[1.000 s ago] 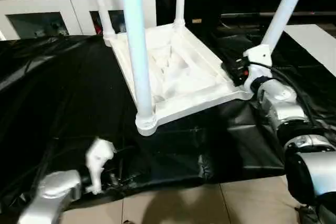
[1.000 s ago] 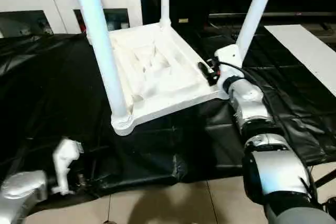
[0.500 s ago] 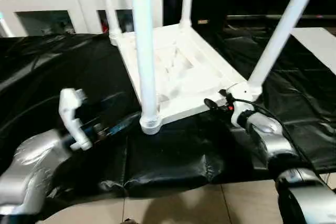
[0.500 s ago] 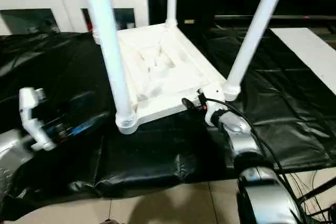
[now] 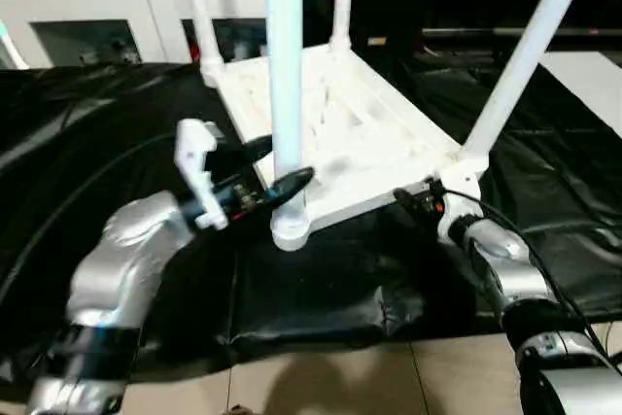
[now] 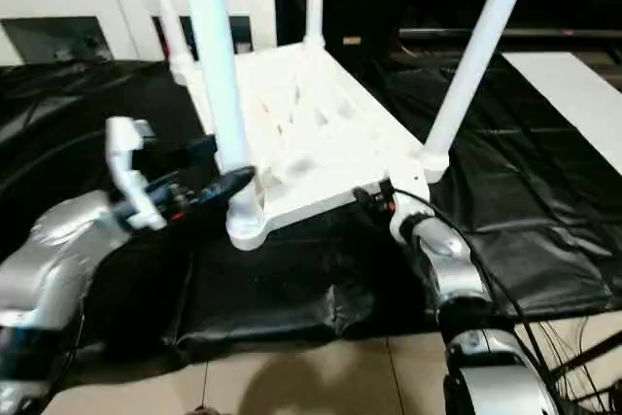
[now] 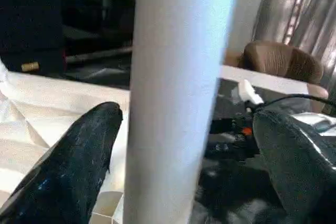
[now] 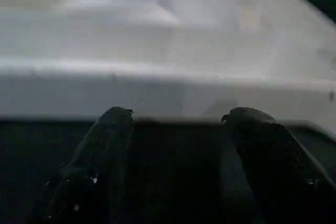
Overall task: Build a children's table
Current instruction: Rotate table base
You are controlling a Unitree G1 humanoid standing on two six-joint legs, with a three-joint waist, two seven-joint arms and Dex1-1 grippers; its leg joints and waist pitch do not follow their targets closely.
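The children's table lies upside down on a black sheet, tabletop (image 5: 360, 143) down and its legs pointing up. My left gripper (image 5: 277, 167) is open and straddles the near-left leg (image 5: 285, 65) just above its socket. In the left wrist view that leg (image 7: 178, 103) stands between the two black fingers (image 7: 79, 161), and the other finger is apart from it. My right gripper (image 5: 413, 203) is open at the tabletop's near rim (image 8: 168, 87), just below the near-right leg (image 5: 525, 55). Nothing sits between its fingertips.
The black sheet (image 5: 97, 123) covers the work table under the children's table and bunches up at its near edge. A white cabinet with glass doors (image 5: 97, 7) runs along the back. Tiled floor (image 5: 369, 376) shows in front, and a white panel (image 5: 593, 75) lies at the right.
My left arm has swung up from the sheet's near edge and rightward, bringing its open gripper around the near-left leg. The right gripper has slid from the corner socket to the rim. The camera has shifted.
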